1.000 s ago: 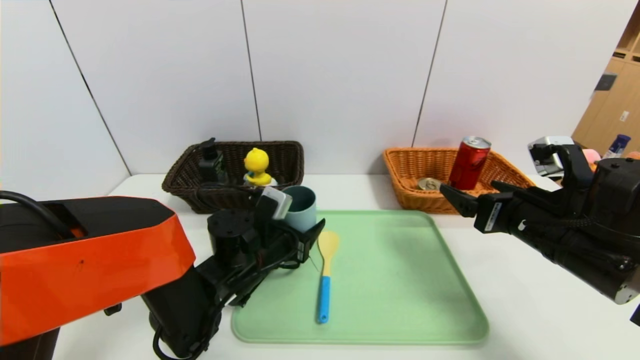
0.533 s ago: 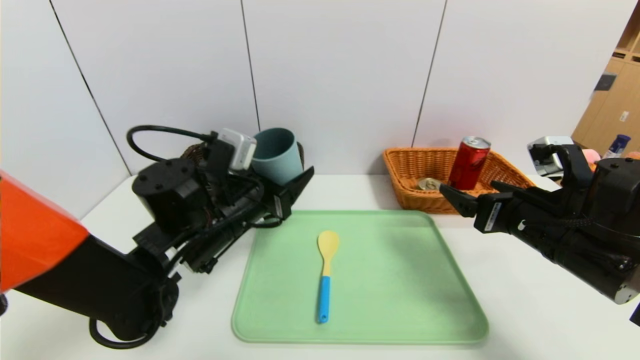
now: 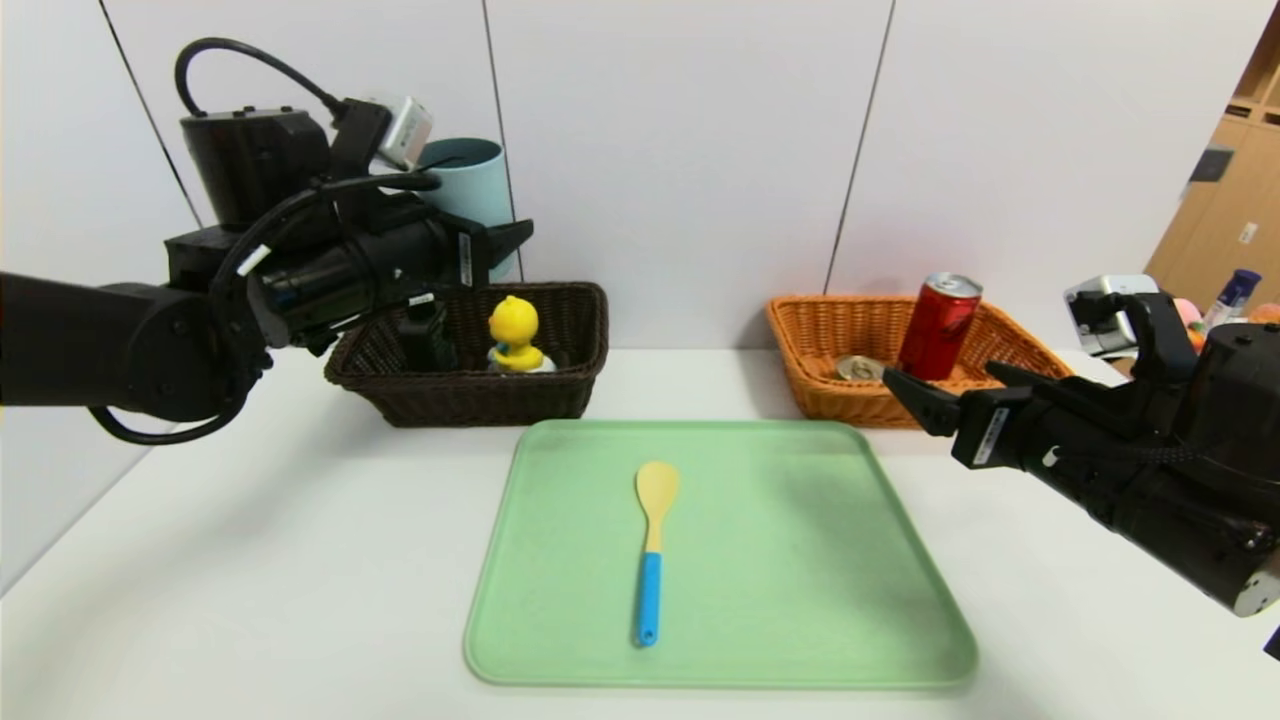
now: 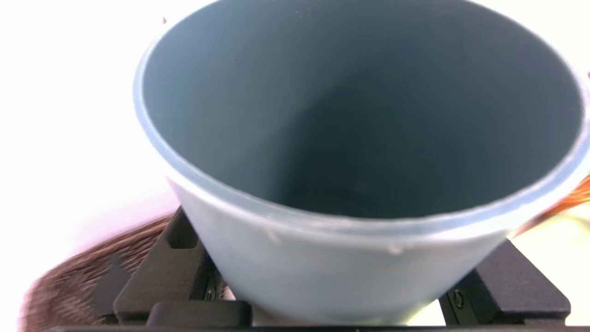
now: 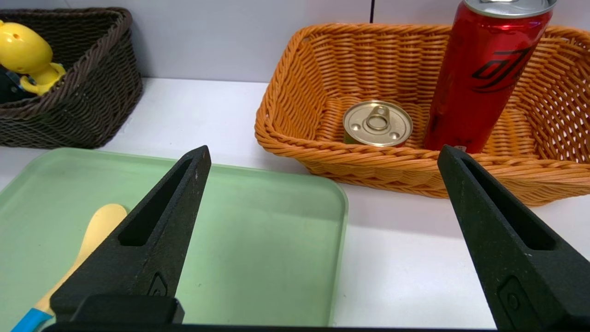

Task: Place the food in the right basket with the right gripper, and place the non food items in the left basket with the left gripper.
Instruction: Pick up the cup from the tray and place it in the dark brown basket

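Observation:
My left gripper (image 3: 497, 238) is shut on the grey-blue cup (image 3: 470, 185) and holds it upright, high above the dark brown left basket (image 3: 470, 395). In the left wrist view the cup (image 4: 359, 138) fills the picture between the black fingers (image 4: 166, 272). The yellow duck (image 3: 514, 335) and the black bottle (image 3: 425, 335) stand in that basket. The blue-handled wooden spoon (image 3: 652, 545) lies on the green tray (image 3: 800, 600). The red can (image 3: 938, 325) and the tin (image 3: 858, 368) are in the orange right basket (image 3: 850, 400). My right gripper (image 3: 945, 378) hovers open and empty just in front of it.
White wall panels rise close behind both baskets. A wooden cabinet with a bottle (image 3: 1235, 290) stands at the far right. In the right wrist view the tray's corner (image 5: 336, 198) lies between the fingers, short of the orange basket (image 5: 295, 92).
My left arm has lifted the cup from the tray's back left corner, up and leftward to above the dark basket. The right arm has barely moved.

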Robot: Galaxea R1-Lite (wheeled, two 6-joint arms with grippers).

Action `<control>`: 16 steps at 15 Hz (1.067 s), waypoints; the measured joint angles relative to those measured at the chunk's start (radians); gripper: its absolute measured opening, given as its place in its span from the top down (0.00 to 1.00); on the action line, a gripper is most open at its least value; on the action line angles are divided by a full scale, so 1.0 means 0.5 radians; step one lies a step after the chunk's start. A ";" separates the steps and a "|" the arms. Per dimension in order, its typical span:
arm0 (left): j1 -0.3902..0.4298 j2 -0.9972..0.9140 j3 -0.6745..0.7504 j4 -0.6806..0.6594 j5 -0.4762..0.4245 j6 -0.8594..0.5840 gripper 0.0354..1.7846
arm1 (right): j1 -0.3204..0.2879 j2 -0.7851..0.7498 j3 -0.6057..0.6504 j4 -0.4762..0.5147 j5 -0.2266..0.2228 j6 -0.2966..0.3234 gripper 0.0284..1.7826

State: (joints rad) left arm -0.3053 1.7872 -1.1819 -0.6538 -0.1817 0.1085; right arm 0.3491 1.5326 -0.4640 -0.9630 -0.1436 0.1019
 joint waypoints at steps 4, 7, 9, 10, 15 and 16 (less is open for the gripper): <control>-0.040 0.188 -0.369 0.520 0.009 0.066 0.34 | -0.013 0.003 0.060 -0.034 0.003 0.001 0.05; -0.159 0.364 -0.544 0.529 0.021 0.014 0.34 | -0.015 0.005 0.076 -0.033 0.003 0.040 0.05; -0.207 0.469 -0.612 0.528 0.051 0.011 0.34 | -0.015 0.006 0.077 -0.033 0.003 0.042 0.05; -0.220 0.518 -0.634 0.529 0.063 0.012 0.34 | -0.016 0.006 0.077 -0.032 0.003 0.044 0.05; -0.219 0.691 -0.612 0.371 0.157 0.026 0.34 | -0.016 0.017 0.075 -0.036 0.004 0.043 0.05; -0.207 0.706 -0.603 0.368 0.160 0.026 0.34 | -0.015 0.023 0.074 -0.037 0.005 0.043 0.05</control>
State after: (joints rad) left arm -0.4087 2.1402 -1.4836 -0.4698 -0.1015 0.1217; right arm 0.3415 1.5443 -0.4272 -0.9817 -0.1413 0.1236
